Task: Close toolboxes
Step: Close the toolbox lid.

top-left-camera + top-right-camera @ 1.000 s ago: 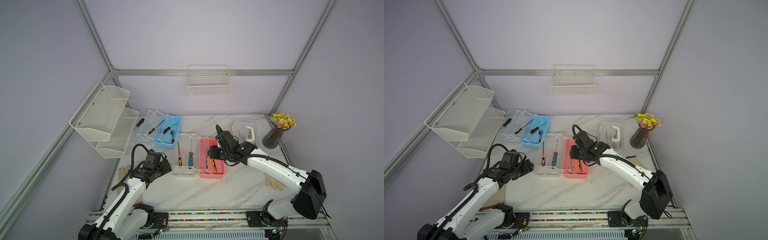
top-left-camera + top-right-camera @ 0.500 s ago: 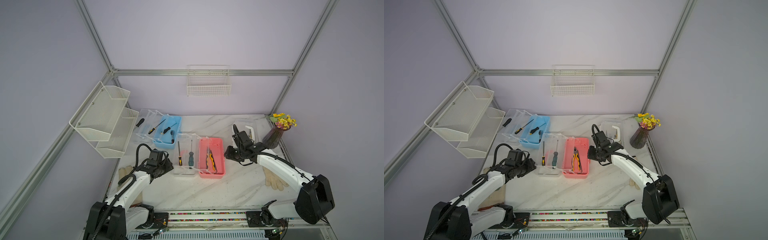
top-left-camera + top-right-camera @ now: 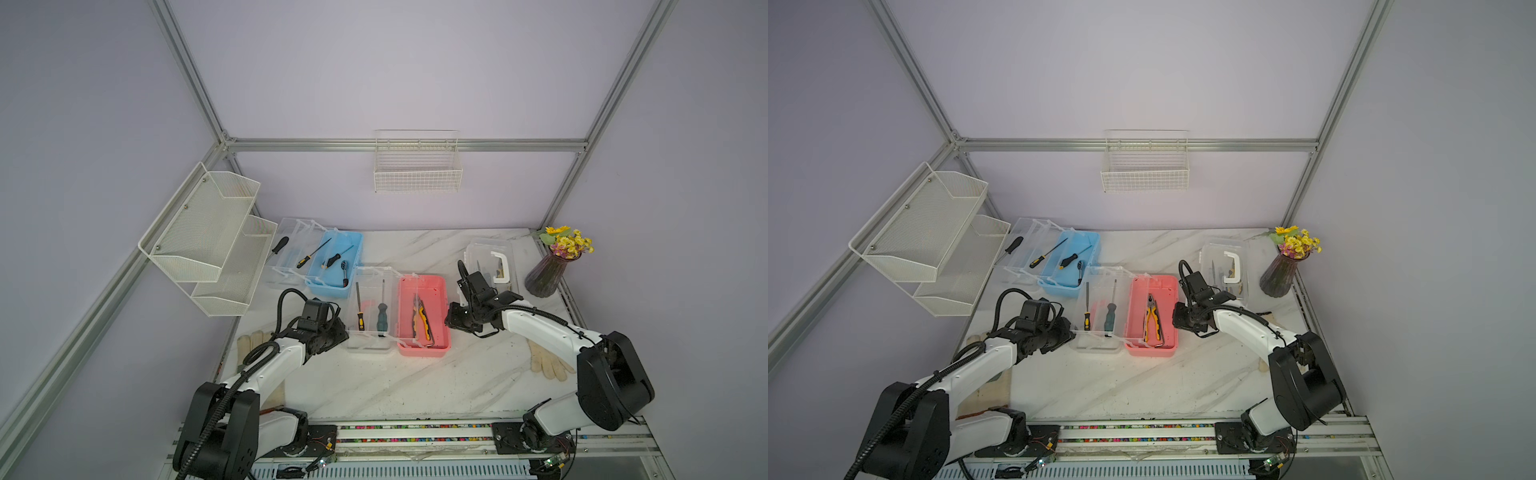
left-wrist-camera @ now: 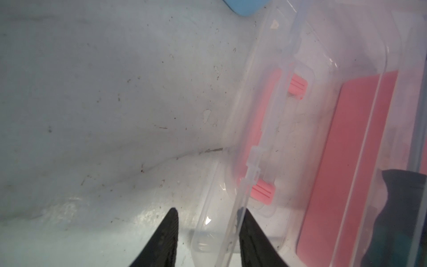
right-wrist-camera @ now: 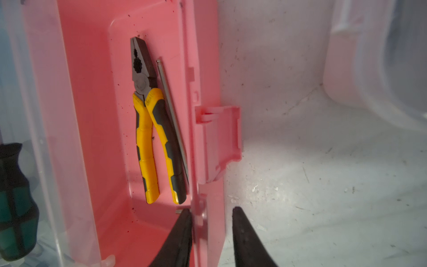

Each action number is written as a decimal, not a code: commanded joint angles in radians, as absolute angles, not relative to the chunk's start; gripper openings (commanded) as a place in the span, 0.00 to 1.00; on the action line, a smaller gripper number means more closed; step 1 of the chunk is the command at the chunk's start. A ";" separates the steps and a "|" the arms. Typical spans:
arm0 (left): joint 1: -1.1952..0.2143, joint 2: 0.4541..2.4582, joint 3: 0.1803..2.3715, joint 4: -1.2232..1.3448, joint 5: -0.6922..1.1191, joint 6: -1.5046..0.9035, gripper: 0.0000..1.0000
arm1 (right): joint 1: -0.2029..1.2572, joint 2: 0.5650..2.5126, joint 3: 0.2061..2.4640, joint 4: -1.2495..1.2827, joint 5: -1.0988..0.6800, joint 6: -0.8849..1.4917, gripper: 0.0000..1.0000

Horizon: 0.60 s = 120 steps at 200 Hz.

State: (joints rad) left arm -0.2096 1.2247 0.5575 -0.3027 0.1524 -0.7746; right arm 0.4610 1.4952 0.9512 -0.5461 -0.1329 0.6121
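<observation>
- We find the blue toolbox (image 3: 348, 246) at the back left, its lid folded out.
- The left gripper (image 4: 208, 210) has its jaws apart, one either side of the clear lid (image 4: 254, 115) rim.
- The pink toolbox (image 3: 422, 352) sits uncovered mid-table.
- The right gripper (image 5: 212, 210) has its jaws apart, straddling the pink toolbox's latch-side wall.
- The white toolbox (image 3: 474, 257) stands at the back right, lid down.

Only lettering: on the pliers (image 5: 150, 104) handle (too blurred to read).

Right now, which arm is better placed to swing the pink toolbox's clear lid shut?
Left. The left gripper straddles the free edge of the clear lid, lying open on that side. The right gripper straddles the wall of the pink base by the latch: placed to steady, not lift.
</observation>
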 commanded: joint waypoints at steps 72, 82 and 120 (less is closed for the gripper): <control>-0.208 1.209 0.554 -0.316 0.166 -0.759 0.14 | 0.497 1.539 0.926 -0.483 -0.092 0.612 0.22; -0.210 1.203 0.558 -0.333 0.166 -0.754 0.12 | 0.498 1.536 0.921 -0.482 -0.088 0.612 0.21; -0.236 1.172 0.587 -0.395 0.138 -0.735 0.00 | 0.505 1.524 0.913 -0.504 -0.047 0.604 0.13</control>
State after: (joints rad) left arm -0.2279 1.2041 0.5583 -0.2955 0.2173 -0.7250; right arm 0.4946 1.5322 0.9218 -0.4931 -0.0937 0.6052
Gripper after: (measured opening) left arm 0.105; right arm 0.153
